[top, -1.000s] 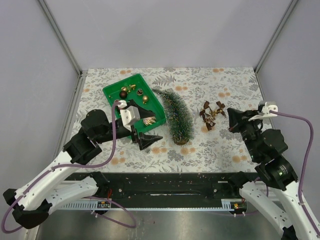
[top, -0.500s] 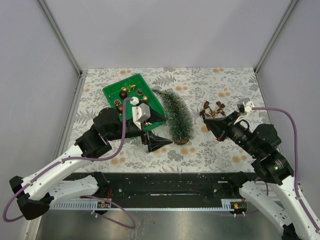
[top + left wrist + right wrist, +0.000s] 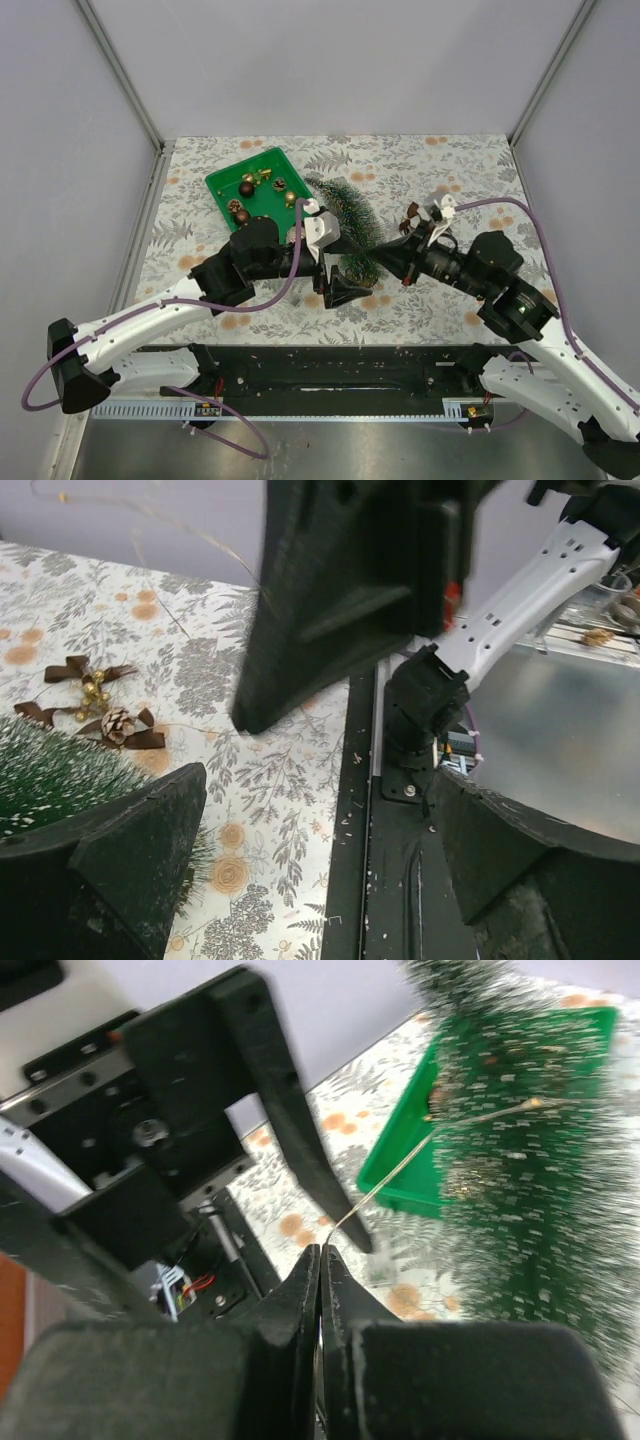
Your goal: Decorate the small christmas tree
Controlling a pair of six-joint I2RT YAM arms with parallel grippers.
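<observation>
**Top and both wrist views.** The small christmas tree stands upright on the floral-patterned table, between the two arms.

- **Left gripper**: released, with the jaws spread wide, raised well above the table at the near-left side of the tree. One finger lies just beside the bristles; whether it touches them cannot be told.
- **Right gripper**: clenched, raised well above the table at the near-right side of the tree. It pinches a thin gold wire, which runs up across the tree's bristles and ends in a small bead.
- **Green tray**: to the far left of the tree, with its nearest corner close against the branches. It carries several small round ornaments in dark and gold tones.
- **Bow ornament**: brown ribbon loops with a small pinecone and gold beads. It lies on the table to the right of the tree, apart from it, just beyond the right arm's wrist.
</observation>
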